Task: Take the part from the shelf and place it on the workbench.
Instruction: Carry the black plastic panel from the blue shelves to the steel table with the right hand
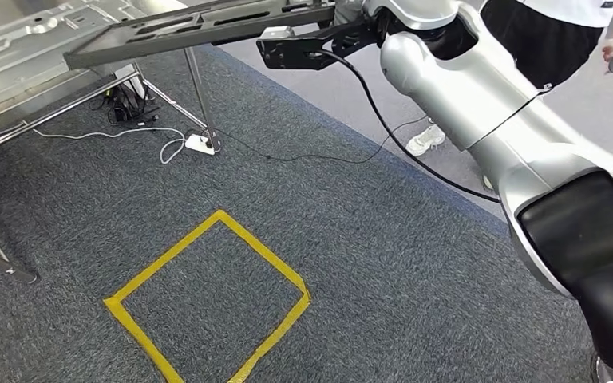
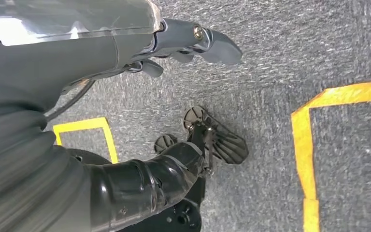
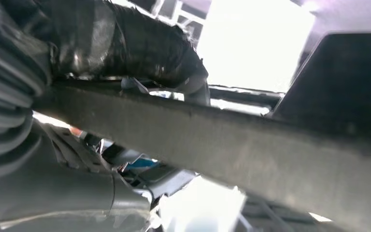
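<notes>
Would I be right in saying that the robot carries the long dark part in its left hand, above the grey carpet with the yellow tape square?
Not quite: the right hand grips the long dark part, as the right wrist view shows. The left hand hangs over the carpet, holding nothing. The yellow tape square is there.

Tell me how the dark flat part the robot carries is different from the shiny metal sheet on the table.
The dark part is matte grey-black; the metal sheet is bright silver and shiny. The dark part hangs in the air over the carpet, held at one end by the right robot hand; the metal sheet lies on the table. The dark part looks narrower than the metal sheet. Both are flat panels with shapes pressed or cut into them.
</notes>
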You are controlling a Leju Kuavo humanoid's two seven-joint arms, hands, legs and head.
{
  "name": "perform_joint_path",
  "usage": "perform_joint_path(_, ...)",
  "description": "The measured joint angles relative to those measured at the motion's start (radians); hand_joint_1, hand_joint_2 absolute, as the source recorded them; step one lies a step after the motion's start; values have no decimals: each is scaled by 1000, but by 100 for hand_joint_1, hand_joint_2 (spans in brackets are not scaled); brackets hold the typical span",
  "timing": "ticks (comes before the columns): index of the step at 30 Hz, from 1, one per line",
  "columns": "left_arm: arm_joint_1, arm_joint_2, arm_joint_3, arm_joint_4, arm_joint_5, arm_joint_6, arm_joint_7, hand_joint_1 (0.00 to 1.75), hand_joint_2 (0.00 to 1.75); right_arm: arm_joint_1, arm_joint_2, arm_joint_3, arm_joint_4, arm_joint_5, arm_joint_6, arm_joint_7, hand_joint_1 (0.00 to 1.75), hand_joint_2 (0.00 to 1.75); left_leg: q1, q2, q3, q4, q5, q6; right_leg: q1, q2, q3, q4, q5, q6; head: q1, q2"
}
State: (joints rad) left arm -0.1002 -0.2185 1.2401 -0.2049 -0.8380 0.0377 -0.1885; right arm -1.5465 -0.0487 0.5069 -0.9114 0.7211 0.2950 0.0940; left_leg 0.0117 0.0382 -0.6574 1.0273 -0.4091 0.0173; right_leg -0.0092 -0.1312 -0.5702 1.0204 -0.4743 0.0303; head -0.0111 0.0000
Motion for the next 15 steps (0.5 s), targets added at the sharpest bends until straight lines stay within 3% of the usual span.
perform_joint_path(2, -2, 1, 1, 0, 0, 1, 4, 0, 175, -4, 6, 0, 2, 2, 0, 4, 175, 175, 1, -23, 6, -3, 0, 13, -8, 50, -23, 59, -40, 5, 0, 0)
perform_joint_path(4, -4, 1, 2, 0, 0, 1, 7, 0, 175, -7, 6, 0, 6, 4, -1, 8, 175, 175, 0, -48, 7, -4, -1, 24, -8, 111, -93, 197, -101, 2, 0, 0)
perform_joint_path(5, -5, 1, 2, 0, -1, 1, 7, 0, 175, -7, 6, 0, 10, 5, -1, 9, 175, 175, -3, -63, 8, -3, -1, 27, -7, 122, -130, 261, -118, 1, 0, 0)
perform_joint_path(6, -5, 1, 2, 0, -1, 1, 8, 0, 175, -7, 6, 1, 14, 7, -1, 9, 175, 175, -5, -79, 9, -3, -2, 29, -4, 128, -155, 297, -118, -2, 0, 0)
perform_joint_path(7, -5, 1, 2, 0, -2, 0, 8, 0, 175, -6, 6, 1, 18, 8, -1, 8, 175, 175, -8, -96, 11, -2, -2, 30, -2, 132, -162, 292, -97, -7, 0, 0)
perform_joint_path(8, -4, 1, 2, 0, -2, 0, 8, 0, 175, -6, 6, 1, 21, 10, -1, 7, 175, 175, -10, -113, 13, -1, -3, 30, 0, 139, -151, 250, -59, -14, 0, 0)
perform_joint_path(10, -3, -1, 2, 0, -2, 0, 7, 0, 175, -7, 6, 1, 25, 11, -1, 5, 175, 175, -11, -143, 14, 0, -3, 29, 3, 180, -101, 115, 19, -32, 0, 0)
perform_joint_path(11, -3, -2, 2, 0, -2, 0, 7, 0, 175, -8, 5, 1, 27, 12, -1, 3, 175, 175, -9, -155, 12, 1, -3, 28, 5, 201, -78, 60, 39, -38, 0, 0)
perform_joint_path(13, -3, -4, 2, 1, -2, 0, 6, 0, 175, -9, 6, 1, 30, 12, -1, 1, 175, 175, -3, -178, 5, 0, 0, 20, 8, 215, -57, 18, 40, -43, 0, 0)
perform_joint_path(15, 0, -3, 3, 1, -2, 0, 6, 0, 175, -9, 10, 3, 31, 12, -1, -2, 175, 175, -2, -193, 3, -3, 2, 10, 6, 187, -44, 0, 41, -43, 1, 0)
